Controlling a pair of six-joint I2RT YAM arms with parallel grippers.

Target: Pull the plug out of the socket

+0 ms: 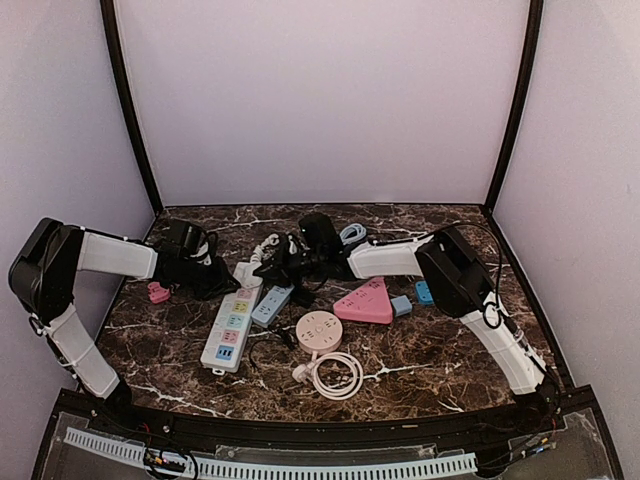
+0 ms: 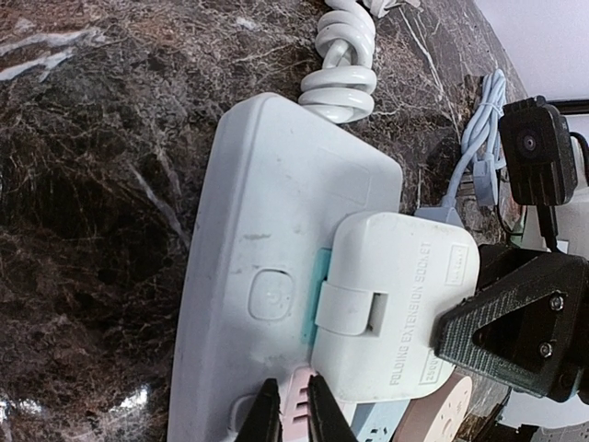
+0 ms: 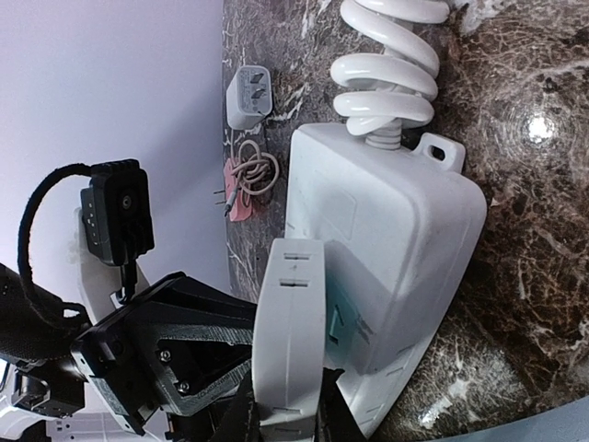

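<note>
Right wrist view: right claw [image 3: 283, 414] clenches the white folding plug [image 3: 290, 322], seated in the power strip [image 3: 405, 230] on the table [image 3: 525, 295]; left claw [image 2: 294, 412] is at the strip. Grip made; a straight pull seems next.

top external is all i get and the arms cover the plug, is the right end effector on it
observer: yes, the right wrist view shows the white folding plug clamped between the fingertips of the right end effector
operator: is it seated in the strip
observer: looks so, in the left wrist view it lies flat against the white power strip, over a teal socket; the pins are hidden
</note>
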